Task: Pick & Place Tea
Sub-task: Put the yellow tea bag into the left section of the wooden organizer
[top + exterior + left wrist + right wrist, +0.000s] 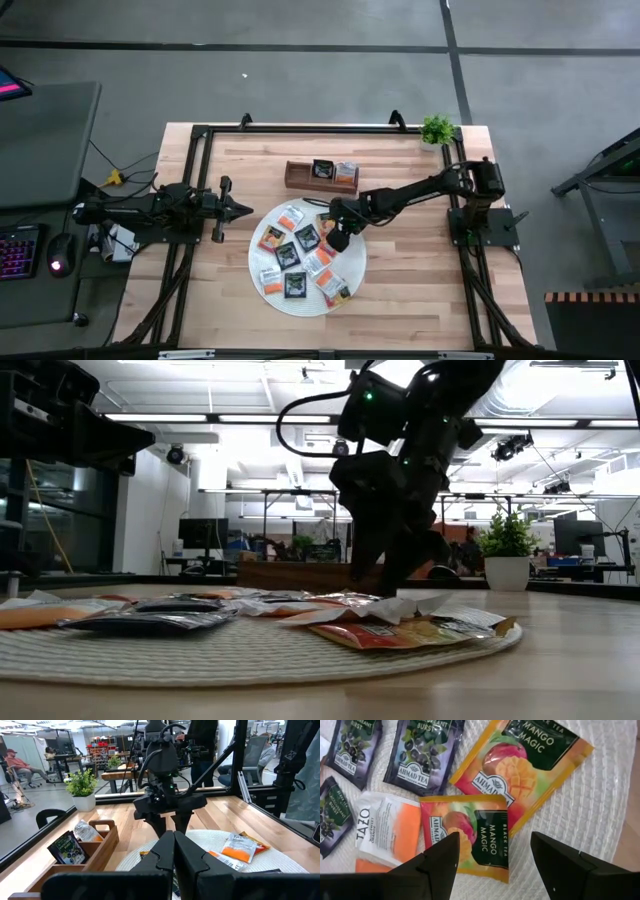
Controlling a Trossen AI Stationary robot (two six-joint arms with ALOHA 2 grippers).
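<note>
Several small tea sachets, black, orange and white, lie flat on the round white mat [262, 283]. My right gripper [336, 236] is open and points down over the mat's far right part. In the right wrist view its left finger is over the middle, and its right finger past the right edge, of an orange "Mango Magic" sachet [470, 837], which lies partly on a second mango sachet [530, 765]. In the low view my right gripper [392, 572] hangs just above the sachets. My left gripper [238, 209] is shut and empty at the mat's left, clear of it; it also shows in the left wrist view [174, 851].
A brown wooden tray [297, 178] stands beyond the mat and holds a black sachet [322, 169] and an orange-white one [346, 172]. A small potted plant [437, 130] stands at the far right corner. Black frame rails run along the table's left, right and far sides.
</note>
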